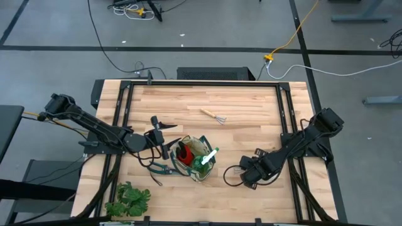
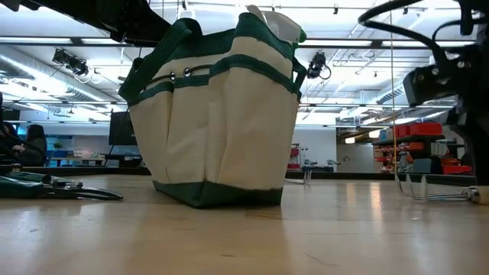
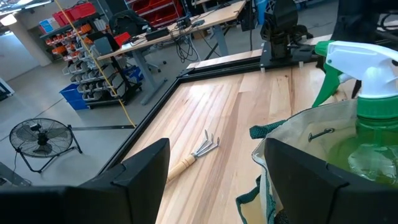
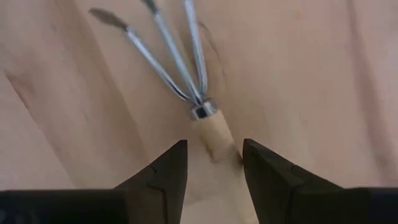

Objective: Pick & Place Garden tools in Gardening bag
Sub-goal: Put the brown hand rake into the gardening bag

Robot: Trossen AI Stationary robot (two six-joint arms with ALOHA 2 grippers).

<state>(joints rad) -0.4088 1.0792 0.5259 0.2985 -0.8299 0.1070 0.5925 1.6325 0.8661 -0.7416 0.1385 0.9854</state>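
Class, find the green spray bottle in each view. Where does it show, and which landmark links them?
High view: spray bottle at lower centre, inside the gardening bag.
Low view: its white nozzle peeks over the bag's top.
Left wrist view: large, at the right edge.
Right wrist view: not in it.
Shared landmark: the gardening bag.

A pale wooden table (image 1: 251, 188) carries the gardening bag (image 1: 196, 162) near its middle — pruning shears (image 1: 158, 168) just left of it. A leafy plant (image 1: 129, 201) sits at the front-left corner, one hand rake (image 1: 213, 115) farther back — another (image 4: 186, 81) to the right.
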